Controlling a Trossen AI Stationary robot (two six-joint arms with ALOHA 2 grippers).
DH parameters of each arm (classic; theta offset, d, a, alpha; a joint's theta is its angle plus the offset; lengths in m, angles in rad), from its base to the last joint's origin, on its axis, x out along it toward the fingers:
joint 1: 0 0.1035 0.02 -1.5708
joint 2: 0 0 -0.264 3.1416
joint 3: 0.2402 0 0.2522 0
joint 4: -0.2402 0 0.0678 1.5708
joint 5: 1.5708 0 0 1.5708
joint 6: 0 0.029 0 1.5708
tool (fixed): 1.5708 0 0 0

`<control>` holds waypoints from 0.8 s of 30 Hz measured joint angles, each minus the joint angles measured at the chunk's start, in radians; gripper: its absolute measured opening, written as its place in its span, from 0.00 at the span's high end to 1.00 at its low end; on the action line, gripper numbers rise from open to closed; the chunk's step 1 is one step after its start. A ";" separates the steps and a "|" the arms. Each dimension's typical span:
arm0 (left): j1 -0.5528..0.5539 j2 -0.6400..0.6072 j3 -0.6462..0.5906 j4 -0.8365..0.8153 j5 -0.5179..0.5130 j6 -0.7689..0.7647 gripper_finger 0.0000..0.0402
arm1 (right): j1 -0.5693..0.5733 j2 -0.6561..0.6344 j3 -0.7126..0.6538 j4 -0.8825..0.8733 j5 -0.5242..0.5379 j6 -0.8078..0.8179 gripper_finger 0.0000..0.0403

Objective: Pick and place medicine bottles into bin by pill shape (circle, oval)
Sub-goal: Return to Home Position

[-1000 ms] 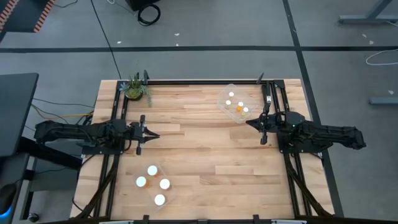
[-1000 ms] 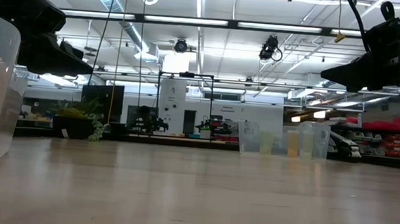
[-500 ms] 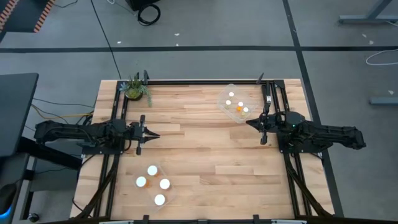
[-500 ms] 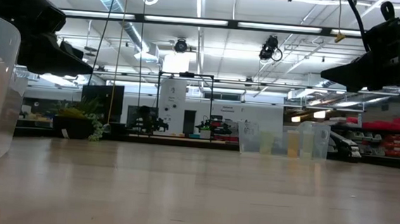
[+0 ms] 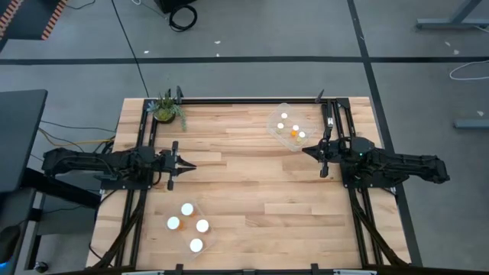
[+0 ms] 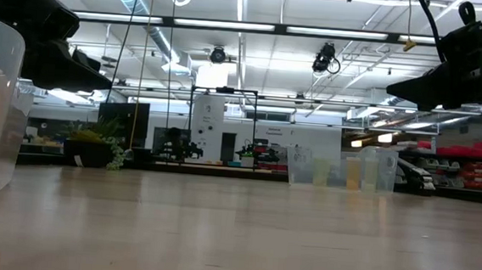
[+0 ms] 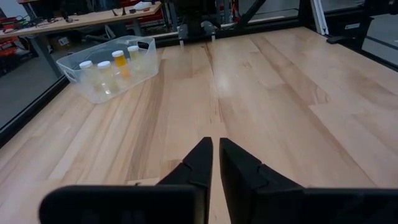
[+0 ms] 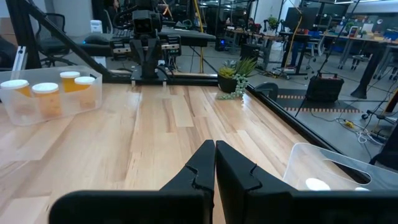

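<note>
Left gripper (image 5: 186, 166) and right gripper (image 5: 307, 151) are held shut over the table (image 5: 244, 183). Four medicine bottles (image 5: 293, 128) are seen in a clear bin (image 5: 276, 114) just beside the right gripper, and four other bottles (image 5: 188, 225) in a second bin (image 5: 180, 237) near the left.

No writing, number, brand or sign can be read in any view. The medicine bottles (image 7: 119, 61) standing in the clear bin (image 7: 109, 90) at the far corner of the bench (image 7: 267, 87) are too small for any label on them to be made out, and whatever signs hang in the room beyond are too blurred to tell.
</note>
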 joint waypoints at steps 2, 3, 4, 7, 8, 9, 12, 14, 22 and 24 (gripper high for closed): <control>0.000 0.000 0.000 0.000 0.000 0.000 0.91 | 0.000 0.000 0.000 0.000 0.000 0.000 0.95; 0.000 0.000 0.000 0.000 0.000 0.000 0.92 | 0.000 0.000 0.000 0.000 0.000 0.000 0.95; 0.000 0.000 0.000 0.000 0.000 0.000 0.92 | 0.000 0.000 0.000 0.000 0.000 0.000 0.95; 0.000 0.000 0.000 0.000 0.000 0.000 0.93 | 0.000 0.000 0.000 0.000 0.000 0.000 0.95; 0.000 0.000 0.000 0.000 0.000 0.000 0.93 | 0.000 0.000 0.000 0.000 0.000 0.000 0.95; 0.000 0.000 0.000 0.000 0.000 0.000 0.93 | 0.000 0.000 0.000 0.000 0.000 0.000 0.95; 0.000 0.000 0.000 0.000 0.000 0.000 0.91 | 0.000 0.000 0.000 0.000 0.000 0.000 0.95; 0.000 0.000 0.000 0.000 0.000 0.000 0.91 | 0.000 0.000 0.000 0.000 0.000 0.000 0.95; 0.000 0.000 0.000 0.000 0.000 0.000 0.92 | 0.000 0.000 0.000 0.000 0.000 0.000 0.95; 0.000 0.000 0.000 0.000 0.000 0.000 0.93 | 0.000 0.000 0.000 0.000 0.000 0.000 0.95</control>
